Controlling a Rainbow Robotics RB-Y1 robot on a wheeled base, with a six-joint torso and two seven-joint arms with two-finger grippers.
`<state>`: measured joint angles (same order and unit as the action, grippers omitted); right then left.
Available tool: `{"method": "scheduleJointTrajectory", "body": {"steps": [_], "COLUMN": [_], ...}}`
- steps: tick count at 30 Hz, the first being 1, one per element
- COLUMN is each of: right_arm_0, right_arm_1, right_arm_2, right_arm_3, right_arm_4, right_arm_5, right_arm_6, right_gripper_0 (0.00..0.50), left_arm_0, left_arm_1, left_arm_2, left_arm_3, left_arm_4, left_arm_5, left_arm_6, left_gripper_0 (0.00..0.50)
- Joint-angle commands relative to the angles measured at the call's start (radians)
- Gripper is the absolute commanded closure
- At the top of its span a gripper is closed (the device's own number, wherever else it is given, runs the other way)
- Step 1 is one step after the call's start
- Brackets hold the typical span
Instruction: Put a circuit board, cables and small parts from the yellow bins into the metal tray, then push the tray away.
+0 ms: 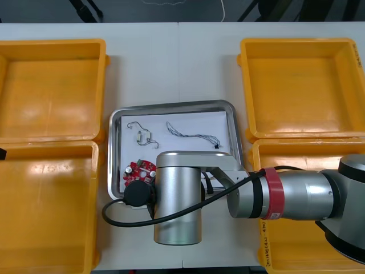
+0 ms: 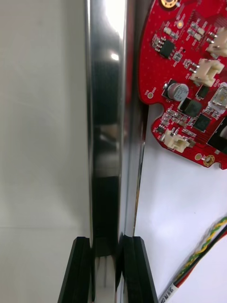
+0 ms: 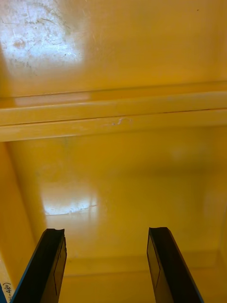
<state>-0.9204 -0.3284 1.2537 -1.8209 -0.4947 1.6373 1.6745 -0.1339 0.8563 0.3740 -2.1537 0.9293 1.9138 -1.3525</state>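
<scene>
Yellow plastic takes up most of the scene: four yellow bins [image 1: 51, 91], two at each side of the light table [image 1: 171, 57], with their inner walls just beside the metal tray [image 1: 171, 105] that lies between them. Beyond the tray's far rim the table runs open between the two far bins.

My right arm [image 1: 296, 194] reaches across from the right, and its silver wrist covers the tray's near edge. My right gripper [image 2: 105, 272] is clamped on the tray's shiny rim. One finger is outside the wall over the table and the other is inside over the white lining, apart only by the rim's thickness. My left gripper [image 3: 108, 267] hangs spread wide, holding nothing, above the bare floor of a bin. A doubled bin rim crosses beyond its fingers.

Inside the tray I count:
- one round red circuit board [image 1: 140, 170] at the near left, close to the held rim;
- one thin dark cable [image 1: 191, 135] toward the far side;
- one red and yellow cable [image 2: 203, 248] near my inner finger;
- one short thin cable with small pale connectors [image 1: 141, 135] left of the dark cable.
</scene>
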Motion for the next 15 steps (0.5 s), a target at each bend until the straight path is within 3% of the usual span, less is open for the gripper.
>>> {"method": "scheduleJointTrajectory", "body": {"steps": [1, 15], "right_arm_0": [-0.067, -0.138], "right_arm_1": [0.02, 0.028], "right_arm_2": [-0.053, -0.094], "right_arm_3": [-0.009, 0.072], "right_arm_4": [0.007, 0.005], "right_arm_5": [0.015, 0.016], "right_arm_6": [0.022, 0.044], "right_gripper_0": [0.5, 0.5], "left_arm_0": [0.017, 0.017], "left_arm_1": [0.012, 0.012], "left_arm_2": [0.029, 0.029], "left_arm_3": [-0.026, -0.026], "left_arm_4": [0.006, 0.006], "left_arm_5": [0.006, 0.006], "left_arm_6": [-0.022, -0.022], "left_gripper_0": [0.0, 0.0]}}
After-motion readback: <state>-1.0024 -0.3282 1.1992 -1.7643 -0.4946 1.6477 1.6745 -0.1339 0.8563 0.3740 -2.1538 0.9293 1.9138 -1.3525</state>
